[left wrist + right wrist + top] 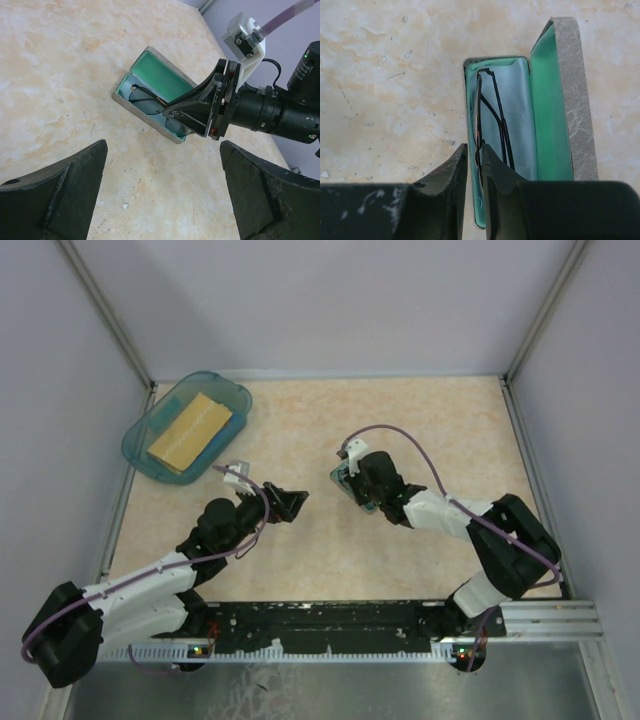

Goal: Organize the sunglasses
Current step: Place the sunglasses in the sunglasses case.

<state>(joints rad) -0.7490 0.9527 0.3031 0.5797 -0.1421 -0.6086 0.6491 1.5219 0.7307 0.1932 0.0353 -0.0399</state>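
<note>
Two grippers are seen: the right gripper [474, 147], masking an end of the case [575, 115], is barely parted around the sunglasses [500, 115] inside, hold unclear; the left gripper [162, 145] is spread wide nearby.

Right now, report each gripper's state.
Left gripper: open, empty.
Right gripper: nearly closed around the sunglasses in the case; grip cannot be told.
</note>
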